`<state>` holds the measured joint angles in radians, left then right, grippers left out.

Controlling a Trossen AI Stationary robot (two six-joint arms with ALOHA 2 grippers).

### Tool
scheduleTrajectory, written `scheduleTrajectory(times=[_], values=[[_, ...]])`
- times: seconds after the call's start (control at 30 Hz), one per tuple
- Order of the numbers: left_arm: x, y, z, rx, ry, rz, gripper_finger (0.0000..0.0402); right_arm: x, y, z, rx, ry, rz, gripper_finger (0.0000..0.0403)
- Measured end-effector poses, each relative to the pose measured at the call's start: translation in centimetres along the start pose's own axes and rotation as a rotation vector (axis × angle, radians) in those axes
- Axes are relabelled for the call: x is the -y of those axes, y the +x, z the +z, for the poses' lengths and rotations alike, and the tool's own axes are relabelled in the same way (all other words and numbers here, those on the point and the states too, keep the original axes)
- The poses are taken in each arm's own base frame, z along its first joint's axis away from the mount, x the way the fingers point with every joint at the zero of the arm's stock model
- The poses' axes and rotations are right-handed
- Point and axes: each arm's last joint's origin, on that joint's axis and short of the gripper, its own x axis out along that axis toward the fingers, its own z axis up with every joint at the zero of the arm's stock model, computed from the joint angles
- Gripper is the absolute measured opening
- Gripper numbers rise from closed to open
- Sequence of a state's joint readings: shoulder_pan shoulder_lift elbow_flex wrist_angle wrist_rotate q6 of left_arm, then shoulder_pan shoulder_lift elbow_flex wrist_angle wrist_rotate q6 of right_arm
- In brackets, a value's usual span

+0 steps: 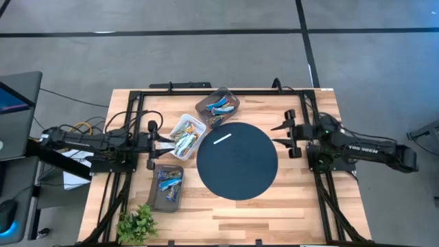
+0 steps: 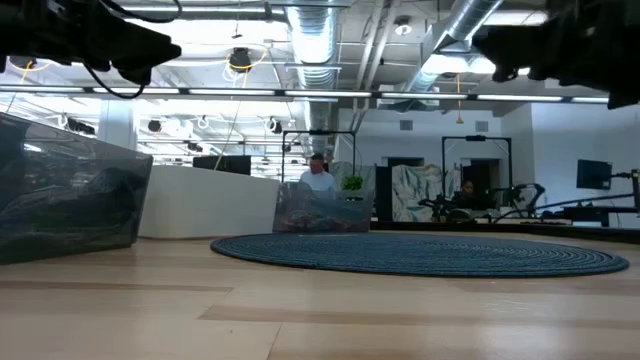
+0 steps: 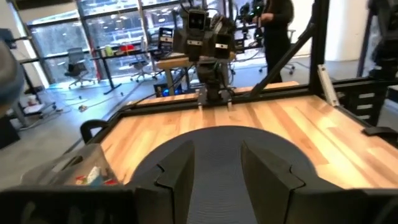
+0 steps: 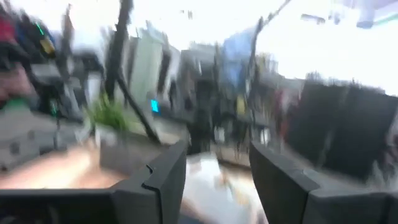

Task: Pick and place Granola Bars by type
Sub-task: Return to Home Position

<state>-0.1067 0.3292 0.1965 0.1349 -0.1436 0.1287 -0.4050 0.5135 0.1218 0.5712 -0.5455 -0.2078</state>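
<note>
Only a thin white strip shows on the round dark blue mat (image 1: 236, 165). The granola bars lie in three trays left of the mat. Blue ones are in the far tray (image 1: 217, 105), mixed ones in the middle tray (image 1: 186, 134), and blue and orange ones in the near tray (image 1: 167, 185). My left gripper (image 1: 167, 142) is open and empty, raised over the middle tray's left end. In its wrist view (image 3: 214, 180) it looks across the mat. My right gripper (image 1: 280, 134) is open and empty at the mat's right edge, and also shows in its own wrist view (image 4: 217, 180).
A small green plant (image 1: 135, 223) stands at the table's near left corner. A black frame (image 1: 206, 89) runs along the table's far edge and sides. The low view shows a tray wall (image 2: 70, 200) at the left and the mat (image 2: 420, 255) lying flat. People stand in the room beyond.
</note>
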Motion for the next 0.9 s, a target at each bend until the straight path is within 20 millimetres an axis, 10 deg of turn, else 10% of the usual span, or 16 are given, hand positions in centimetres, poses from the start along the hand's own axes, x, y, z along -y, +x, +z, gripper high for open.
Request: scheduleTrajectory(times=[0.9], values=[[1.7, -1.1, 0.2, 0.041, 0.057, -0.133, 0.0126, -4.0, 0.1, -1.9, -0.033, 0.012, -0.059, 0.017]])
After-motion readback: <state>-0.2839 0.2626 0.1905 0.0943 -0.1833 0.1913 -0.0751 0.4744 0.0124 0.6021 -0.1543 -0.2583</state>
